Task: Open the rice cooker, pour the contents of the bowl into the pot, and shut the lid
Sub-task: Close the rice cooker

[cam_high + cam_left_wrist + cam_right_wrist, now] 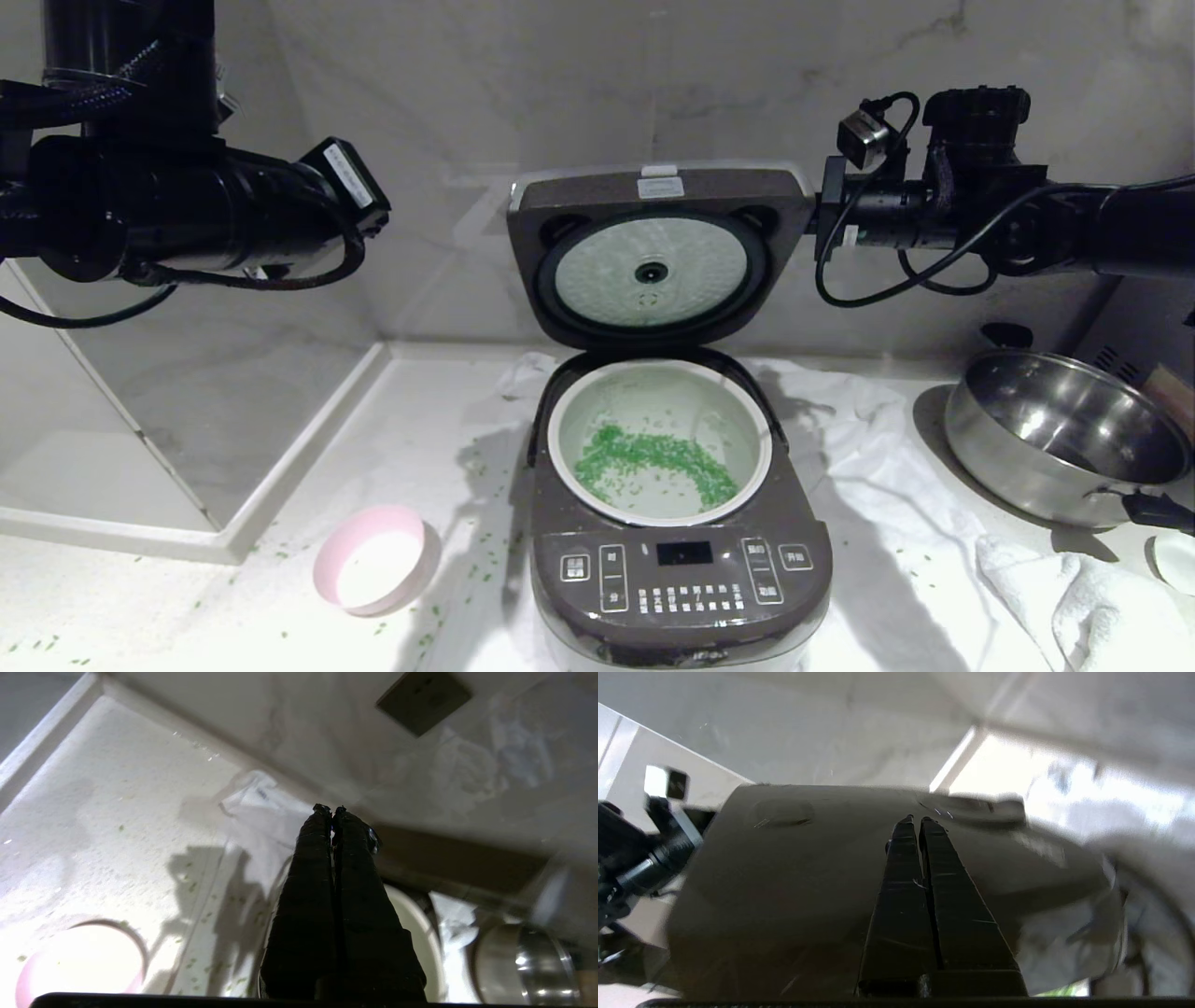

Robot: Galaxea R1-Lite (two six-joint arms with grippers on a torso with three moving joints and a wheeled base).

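Observation:
The rice cooker (677,569) stands open, its lid (658,252) upright with the pale inner plate facing me. The contents (653,462), green grains, lie in the pot (747,420). The pink bowl (376,558) sits empty on the counter to the cooker's left. My right arm reaches in behind the lid from the right. In the right wrist view the right gripper (915,820) is shut, its tips close over the lid's dark outer top (808,868). My left gripper (330,809) is shut on nothing, raised left of the cooker above the bowl (79,961) and the pot (416,933).
A steel pan (1055,429) with black handles stands at the right, and a white towel (1074,588) lies in front of it. A white cloth (887,439) lies under the cooker. Stray green grains dot the counter near the bowl. A raised ledge (308,448) borders the left.

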